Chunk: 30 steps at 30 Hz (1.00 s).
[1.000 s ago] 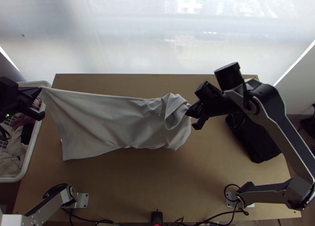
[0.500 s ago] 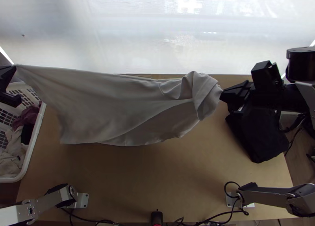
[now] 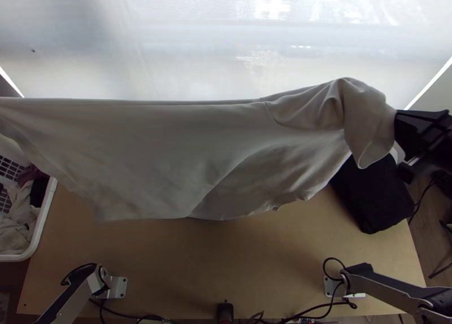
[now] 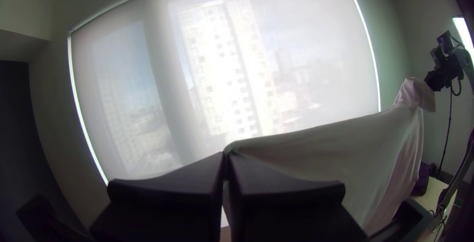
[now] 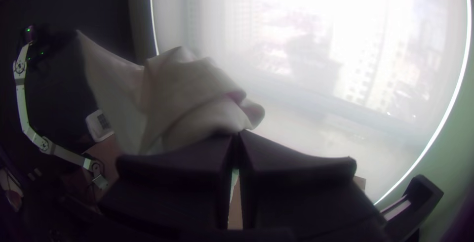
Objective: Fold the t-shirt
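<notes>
The pale shirt (image 3: pixel 152 154) hangs stretched above the table (image 3: pixel 254 262) (rather like a hammock), left claw (image 4: pixel 226 155) pinching one end, right claw (image 3: pixel 396 126) gripping the bunched other.

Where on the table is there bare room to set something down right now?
Bare wood shows on the near half of the table, between the raised T-shirt, the left arm's base and the right arm's base. It's crowded at the near edge, with cables, and at the right, with a black bundle. The T-shirt hides most of the far half.
</notes>
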Tool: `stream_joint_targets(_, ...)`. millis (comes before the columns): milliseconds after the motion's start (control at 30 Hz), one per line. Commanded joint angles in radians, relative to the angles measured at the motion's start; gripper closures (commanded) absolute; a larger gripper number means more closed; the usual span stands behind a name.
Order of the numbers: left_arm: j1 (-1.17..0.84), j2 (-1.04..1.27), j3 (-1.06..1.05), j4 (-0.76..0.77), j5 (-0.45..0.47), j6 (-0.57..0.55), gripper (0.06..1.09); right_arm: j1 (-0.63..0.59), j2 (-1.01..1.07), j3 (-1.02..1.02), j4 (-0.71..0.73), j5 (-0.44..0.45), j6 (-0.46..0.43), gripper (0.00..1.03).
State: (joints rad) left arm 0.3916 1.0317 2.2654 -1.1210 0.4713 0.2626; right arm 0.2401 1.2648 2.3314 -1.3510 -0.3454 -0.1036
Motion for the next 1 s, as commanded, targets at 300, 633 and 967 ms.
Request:
stream_joint_targets(300,-0.022,-0.209,-0.053,0.093,0.053,-0.178,1.05,-0.062,-0.232,0.031,-0.085,0.178,0.012,1.00)
stream_joint_targets(633,-0.008,-0.260,-0.050,0.164,0.109,-0.191,1.05,-0.107,-0.277,0.040,-0.053,0.177,0.010,1.00)
stream_joint_targets(967,0.210,-0.242,-0.063,0.299,0.104,-0.367,1.05,-0.179,-0.268,0.045,0.096,0.166,-0.079,1.00)
